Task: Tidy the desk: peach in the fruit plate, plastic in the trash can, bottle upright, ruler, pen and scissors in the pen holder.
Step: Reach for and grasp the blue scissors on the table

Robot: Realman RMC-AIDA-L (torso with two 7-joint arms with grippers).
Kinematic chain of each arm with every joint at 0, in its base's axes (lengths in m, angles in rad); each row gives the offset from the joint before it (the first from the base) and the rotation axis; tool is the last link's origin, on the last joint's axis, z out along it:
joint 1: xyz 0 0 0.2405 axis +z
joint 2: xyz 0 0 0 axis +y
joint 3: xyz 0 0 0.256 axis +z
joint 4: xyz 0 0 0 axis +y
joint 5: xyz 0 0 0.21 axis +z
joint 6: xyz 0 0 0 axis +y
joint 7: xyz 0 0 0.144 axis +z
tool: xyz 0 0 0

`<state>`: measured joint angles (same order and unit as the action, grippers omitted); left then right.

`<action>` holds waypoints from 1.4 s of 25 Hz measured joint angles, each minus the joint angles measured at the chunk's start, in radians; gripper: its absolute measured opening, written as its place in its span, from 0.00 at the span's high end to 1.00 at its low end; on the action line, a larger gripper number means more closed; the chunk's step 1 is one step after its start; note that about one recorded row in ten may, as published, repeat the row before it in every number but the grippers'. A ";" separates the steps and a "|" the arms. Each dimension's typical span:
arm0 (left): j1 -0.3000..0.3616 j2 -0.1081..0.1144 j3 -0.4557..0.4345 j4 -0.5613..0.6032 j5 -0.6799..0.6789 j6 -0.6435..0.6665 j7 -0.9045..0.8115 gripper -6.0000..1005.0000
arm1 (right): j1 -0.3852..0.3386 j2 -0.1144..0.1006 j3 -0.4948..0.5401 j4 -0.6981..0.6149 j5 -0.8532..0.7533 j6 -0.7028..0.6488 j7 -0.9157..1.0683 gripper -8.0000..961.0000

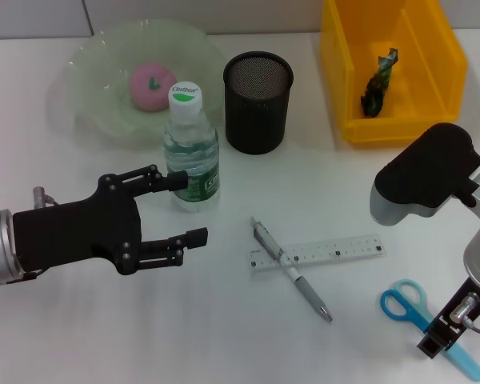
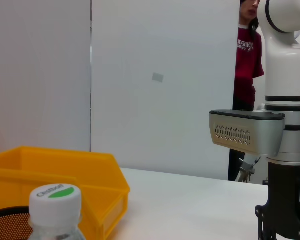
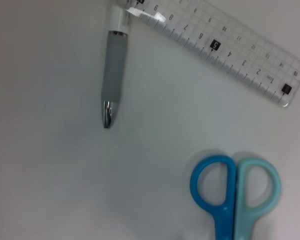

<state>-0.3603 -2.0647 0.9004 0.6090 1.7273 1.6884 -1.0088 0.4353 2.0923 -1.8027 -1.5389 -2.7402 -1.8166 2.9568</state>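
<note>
Near the table's left edge, left gripper sits beside the upright bottle, fingers spread and released, grasping nothing; looks idle. Peach is already in the fruit plate, plastic in the yellow trash can. Pen lies across ruler mid-table; scissors near the right front corner under the right gripper, fingers part open. Pen holder awaits. Plain white table, white partition walls, a person behind.
</note>
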 joint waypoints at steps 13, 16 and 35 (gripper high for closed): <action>0.004 0.000 0.000 0.000 0.000 -0.001 0.000 0.20 | 0.000 0.000 -0.002 0.001 0.001 0.000 0.000 0.57; 0.004 0.000 0.000 0.000 0.000 -0.001 0.007 0.20 | 0.000 0.000 -0.003 0.002 0.001 0.000 -0.001 0.64; 0.010 0.000 -0.012 0.000 0.000 0.009 0.009 0.20 | -0.067 -0.002 0.067 -0.165 0.001 -0.036 -0.038 0.80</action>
<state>-0.3499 -2.0647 0.8884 0.6090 1.7273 1.6976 -1.0001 0.3683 2.0906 -1.7360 -1.7036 -2.7397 -1.8525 2.9189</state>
